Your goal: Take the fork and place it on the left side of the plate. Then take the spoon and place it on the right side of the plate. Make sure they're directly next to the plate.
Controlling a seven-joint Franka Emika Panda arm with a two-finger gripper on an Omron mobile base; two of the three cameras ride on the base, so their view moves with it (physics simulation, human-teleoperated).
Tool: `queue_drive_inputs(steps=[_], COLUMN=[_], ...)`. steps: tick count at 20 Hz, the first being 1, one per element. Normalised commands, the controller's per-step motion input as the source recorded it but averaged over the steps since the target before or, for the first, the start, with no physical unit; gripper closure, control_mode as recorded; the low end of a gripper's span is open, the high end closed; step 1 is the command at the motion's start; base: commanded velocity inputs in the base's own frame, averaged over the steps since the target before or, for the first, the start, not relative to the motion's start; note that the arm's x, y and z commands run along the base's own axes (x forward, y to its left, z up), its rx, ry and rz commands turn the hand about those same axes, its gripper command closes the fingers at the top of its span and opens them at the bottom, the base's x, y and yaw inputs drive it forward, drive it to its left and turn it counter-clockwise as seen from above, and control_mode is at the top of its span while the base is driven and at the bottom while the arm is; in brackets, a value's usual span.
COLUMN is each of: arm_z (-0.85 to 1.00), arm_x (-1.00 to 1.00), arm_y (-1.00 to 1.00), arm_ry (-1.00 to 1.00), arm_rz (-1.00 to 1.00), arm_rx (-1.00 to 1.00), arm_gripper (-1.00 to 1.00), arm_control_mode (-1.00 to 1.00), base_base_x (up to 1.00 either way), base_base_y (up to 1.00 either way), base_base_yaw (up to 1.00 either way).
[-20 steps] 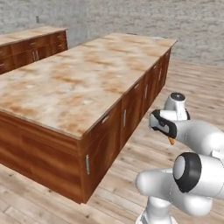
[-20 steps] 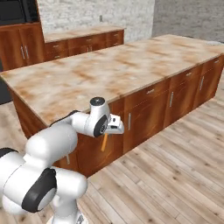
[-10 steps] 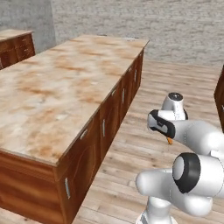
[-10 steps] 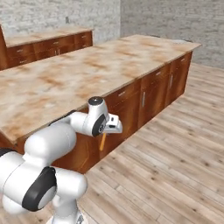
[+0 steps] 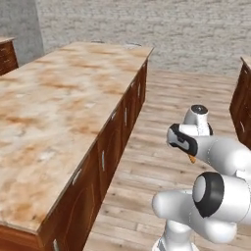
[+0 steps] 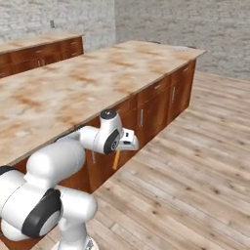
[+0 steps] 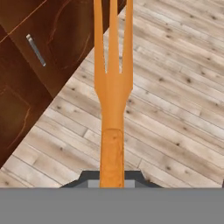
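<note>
The arm is folded close to the base, its upper links raised and the forearm reaching forward at about the height of the cabinet fronts, beside the long island rather than over it. The end effector (image 6: pixel 128 142) points downward toward the wooden floor (image 6: pixel 195 166), well below the marble-patterned surface (image 5: pixel 54 108). Its jaws are narrowed and clamped on the handle of the fork (image 7: pixel 113 96). In the hand view, the orange-tan fork runs straight up from between the fingertips, handle at the bottom and tines at the top, in line with the end effector's axis. Behind it lie pale floor planks and, at the upper left, a dark wooden cabinet door (image 7: pixel 57 39) with a metal handle (image 7: pixel 36 50). In the right base view, the fork (image 6: pixel 116 158) hangs below the end effector in front of the brown cabinet fronts. In the left base view, the end effector (image 5: pixel 188 152) sits over the floor to the right of the island, with a small orange tip of the fork (image 5: pixel 192 159) visible beneath it.
</note>
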Motion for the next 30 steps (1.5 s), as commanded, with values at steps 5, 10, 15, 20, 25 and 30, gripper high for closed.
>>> queue_drive_inputs(steps=[5, 10, 15, 20, 25, 30], arm_z=[0.00, 0.00, 0.00, 0.00, 0.00, 0.00], arm_x=[0.00, 0.00, 0.00, 0.00, 0.00, 0.00], arm_y=[0.00, 0.00, 0.00, 0.00, 0.00, 0.00], arm_ry=[0.00, 0.00, 0.00, 0.00, 0.00, 0.00], arm_rz=[0.00, 0.00, 0.00, 0.00, 0.00, 0.00], arm_rx=[0.00, 0.00, 0.00, 0.00, 0.00, 0.00], arm_gripper=[1.00, 1.00, 1.00, 1.00, 1.00, 1.00], arm_control_mode=[1.00, 1.00, 1.00, 1.00, 1.00, 1.00], base_base_x=[0.86, 0.75, 0.61, 0.73, 0.78, 0.85], base_base_y=[-0.18, -0.11, 0.00, 0.00, 0.00, 0.00], base_base_yaw=[0.00, -0.16, -0.37, -0.25, -0.20, -0.12])
